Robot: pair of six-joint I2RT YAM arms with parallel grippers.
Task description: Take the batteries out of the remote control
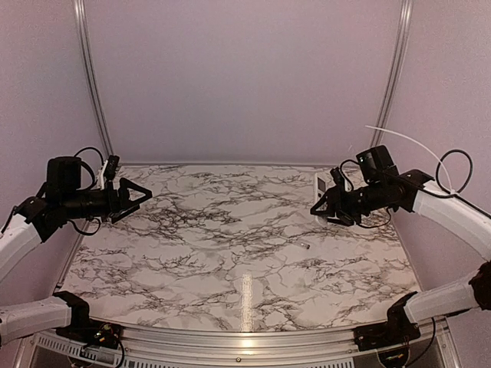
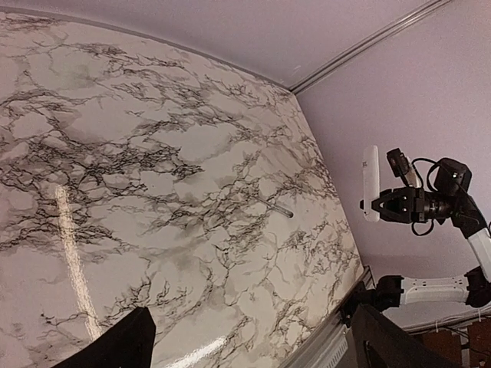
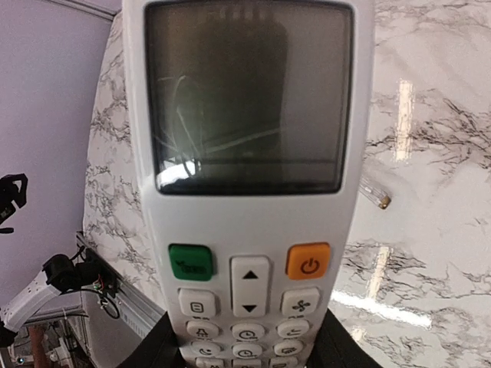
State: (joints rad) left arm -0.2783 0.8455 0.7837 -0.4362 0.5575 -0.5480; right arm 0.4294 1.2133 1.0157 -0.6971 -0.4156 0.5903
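My right gripper (image 1: pixel 326 205) is shut on the lower end of the white remote control (image 1: pixel 320 192) and holds it upright above the right side of the marble table. In the right wrist view the remote's (image 3: pixel 245 153) screen and buttons face the camera; its back is hidden. It also shows in the left wrist view (image 2: pixel 370 182). One small slender tool with a clear handle lies on the table below and left of the remote, also seen in the left wrist view (image 2: pixel 284 211) and the right wrist view (image 3: pixel 376 193). No battery is in view. My left gripper (image 1: pixel 142 193) is open and empty, above the table's left side.
The marble table (image 1: pixel 215 253) is walled at the back and both sides. A metal rail (image 1: pixel 230 337) runs along its near edge. A bright streak of glare (image 1: pixel 247 299) lies near the front. A thin white wire (image 1: pixel 406 142) arcs above the right arm.
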